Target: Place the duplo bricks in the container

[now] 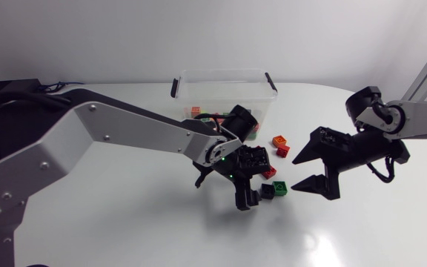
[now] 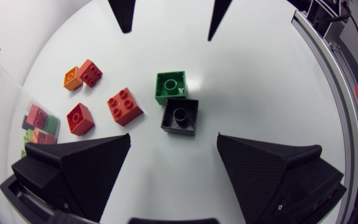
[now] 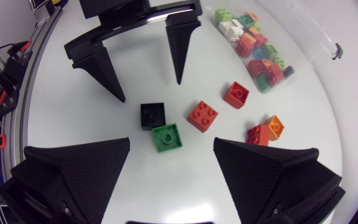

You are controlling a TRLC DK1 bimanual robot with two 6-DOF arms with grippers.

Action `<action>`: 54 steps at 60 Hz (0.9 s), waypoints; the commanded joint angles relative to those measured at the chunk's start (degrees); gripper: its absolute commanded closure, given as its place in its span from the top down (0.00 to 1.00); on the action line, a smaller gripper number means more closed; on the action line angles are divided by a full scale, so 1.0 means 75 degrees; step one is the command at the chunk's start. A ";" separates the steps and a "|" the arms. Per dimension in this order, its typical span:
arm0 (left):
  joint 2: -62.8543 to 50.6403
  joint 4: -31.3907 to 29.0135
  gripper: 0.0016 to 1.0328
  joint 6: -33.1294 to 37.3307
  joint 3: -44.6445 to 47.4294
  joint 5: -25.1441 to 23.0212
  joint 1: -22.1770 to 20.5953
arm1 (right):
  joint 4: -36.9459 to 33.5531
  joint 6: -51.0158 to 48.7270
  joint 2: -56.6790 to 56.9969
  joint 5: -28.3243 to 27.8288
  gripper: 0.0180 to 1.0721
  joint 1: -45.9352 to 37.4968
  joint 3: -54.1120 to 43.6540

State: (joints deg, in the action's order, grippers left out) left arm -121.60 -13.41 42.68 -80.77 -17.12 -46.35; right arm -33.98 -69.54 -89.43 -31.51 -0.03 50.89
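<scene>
Black square plastic duplo brick (image 2: 179, 116) abuts studded green brick (image 2: 170, 86) on glossy white tabletop (image 2: 260, 74); left end effector (image 2: 174, 138), right end effector (image 1: 295, 176): wide open, empty.

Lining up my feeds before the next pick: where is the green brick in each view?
Head view: green brick on the table, mid-picture.
Left wrist view: ahead of left gripper, beyond black brick.
Right wrist view: at right gripper's open fingertips.
Landmark: the black brick touching it.

a white, glossy table (image 1: 161, 230) carries everything, its far edge curving round at the corners. soft, even light falls on it, leaving blurred shadows and a faint sheen near the front edge. a grey metal rail (image 2: 328, 74) lines one side edge.
</scene>
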 commanded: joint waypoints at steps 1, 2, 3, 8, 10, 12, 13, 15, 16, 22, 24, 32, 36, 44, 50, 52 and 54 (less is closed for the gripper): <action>-0.0369 0.0018 0.93 0.0216 -0.0328 -0.0096 -0.0102 | 0.0171 -0.0326 -0.0369 0.0017 0.92 0.0133 -0.0329; -0.0427 0.0018 0.93 0.0216 -0.0363 -0.0096 -0.0113 | 0.0241 -0.0326 -0.0440 0.0017 0.92 0.0145 -0.0352; -0.0497 0.0018 0.93 0.0216 -0.0433 -0.0096 -0.0137 | 0.0288 -0.0338 -0.0522 0.0017 0.92 0.0157 -0.0376; -0.0708 0.0018 0.91 0.0204 -0.0621 -0.0096 -0.0195 | 0.0487 -0.0349 -0.0744 0.0017 0.92 0.0168 -0.0411; -0.0755 0.0018 0.90 0.0204 -0.0668 -0.0096 -0.0207 | 0.0569 -0.0373 -0.0861 0.0006 0.90 0.0180 -0.0411; -0.0826 0.0018 0.90 0.0193 -0.0750 -0.0096 -0.0230 | 0.0663 -0.0373 -0.0932 -0.0006 0.90 0.0180 -0.0399; -0.0849 0.0018 0.90 0.0193 -0.0773 -0.0096 -0.0230 | 0.0663 -0.0373 -0.0955 -0.0006 0.90 0.0180 -0.0387; -0.0884 0.0018 0.90 0.0169 -0.0844 -0.0096 -0.0242 | 0.0710 -0.0396 -0.1014 -0.0018 0.90 0.0180 -0.0364; -0.0908 0.0018 0.88 0.0146 -0.0879 -0.0096 -0.0242 | 0.0745 -0.0396 -0.1049 -0.0041 0.90 0.0180 -0.0352; -0.1095 0.0007 0.85 0.0122 -0.1019 -0.0096 -0.0266 | 0.0897 -0.0420 -0.1412 -0.0065 0.90 0.0227 -0.0270; -0.1119 0.0007 0.84 0.0122 -0.1031 -0.0096 -0.0266 | 0.0979 -0.0408 -0.1529 -0.0076 0.90 0.0250 -0.0259; -0.1189 0.0018 0.80 0.0111 -0.1078 -0.0096 -0.0277 | 0.1249 -0.0349 -0.1869 -0.0123 0.87 0.0368 -0.0200; -0.1224 0.0018 0.73 0.0099 -0.1078 -0.0107 -0.0277 | 0.1284 -0.0314 -0.1940 -0.0170 0.84 0.0438 -0.0188; -0.1271 0.0007 0.44 0.0029 -0.1066 -0.0119 -0.0277 | 0.1354 -0.0267 -0.1951 -0.0217 0.62 0.0508 -0.0247; -0.1271 -0.0017 0.33 -0.0018 -0.1008 -0.0236 -0.0254 | 0.1284 -0.0279 -0.1916 -0.0241 0.31 0.0508 -0.0294; -0.1271 -0.0052 0.33 -0.0018 -0.0984 -0.0307 -0.0254 | 0.1272 -0.0279 -0.1869 -0.0241 0.23 0.0497 -0.0317; -0.1259 -0.0087 0.32 -0.0018 -0.0973 -0.0318 -0.0254 | 0.1202 -0.0279 -0.1846 -0.0241 0.17 0.0485 -0.0317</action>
State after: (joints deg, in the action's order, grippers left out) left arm -129.19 -13.45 42.48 -87.50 -18.79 -48.07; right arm -24.14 -70.76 -102.89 -32.84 3.44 48.95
